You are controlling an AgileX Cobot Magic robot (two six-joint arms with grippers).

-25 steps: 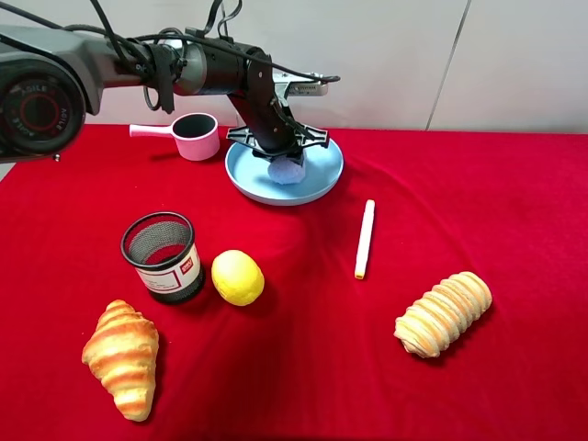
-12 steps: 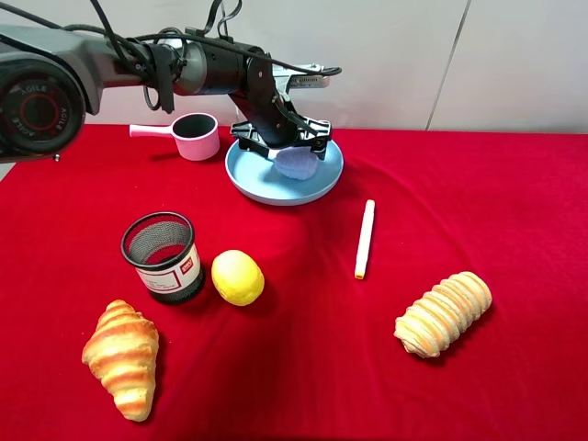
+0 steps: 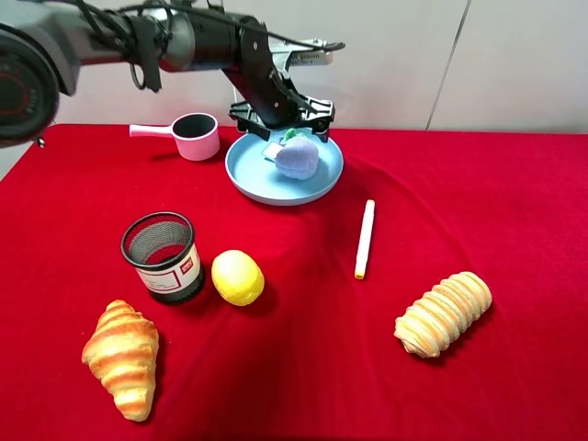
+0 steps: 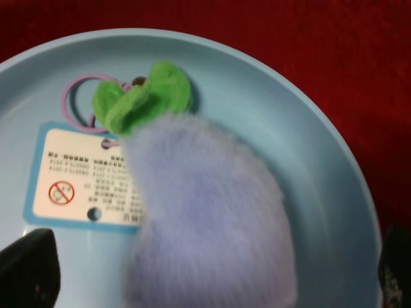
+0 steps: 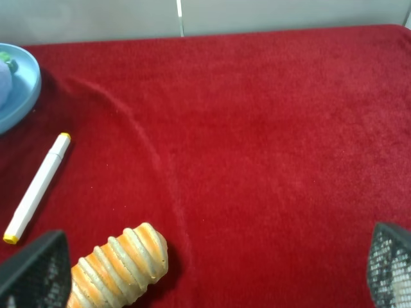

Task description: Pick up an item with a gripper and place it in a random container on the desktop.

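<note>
The pale lavender plush ball with a green leaf top lies on its side in the light-blue plate at the back of the red desktop. My left gripper is open and hovers just above and behind the ball, not touching it. In the left wrist view the ball and its white tag rest on the plate, and the gripper has its fingertips wide apart. My right gripper is open and empty over bare cloth.
A pink saucepan stands left of the plate. A black mesh cup, a yellow lemon and a croissant sit front left. A white marker and a ridged bread roll lie to the right.
My left gripper opened and rose off the plate towards the back. The plush ball, held low in the plate before, now lies free with its leaf and tag showing.
</note>
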